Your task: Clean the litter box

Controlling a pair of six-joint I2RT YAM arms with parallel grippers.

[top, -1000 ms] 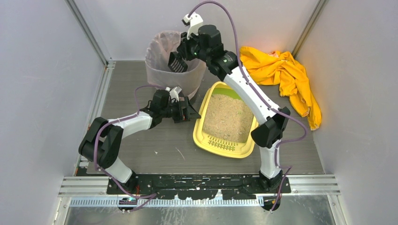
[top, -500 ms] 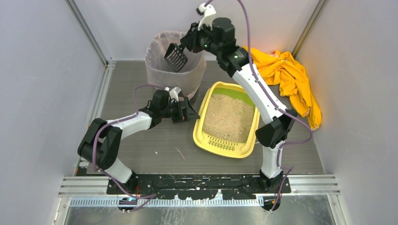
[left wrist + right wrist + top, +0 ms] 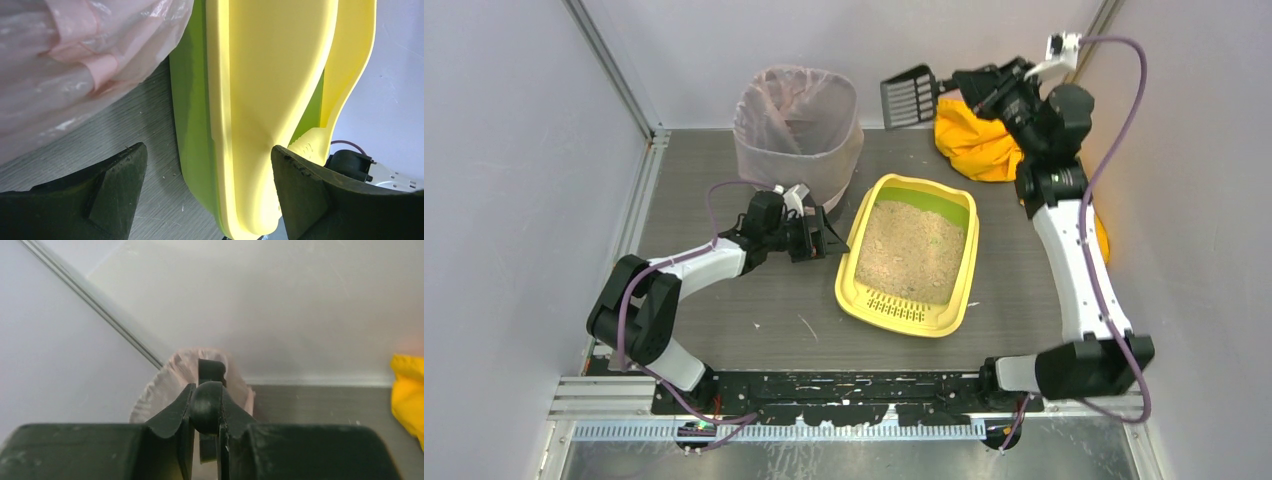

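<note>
My left gripper (image 3: 828,241) stands spread, the litter box (image 3: 904,312) rim just ahead; stiff plastic, probably sand-heavy, so I'd take that rim. My right gripper (image 3: 977,88) pinches the scoop (image 3: 909,97) handle.

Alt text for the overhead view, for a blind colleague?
The right gripper holds a black slotted scoop aloft between the bagged bin and an orange cloth. The open left gripper sits beside the yellow litter box.

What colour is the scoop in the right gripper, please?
The scoop is black, clearest in the top view.
</note>
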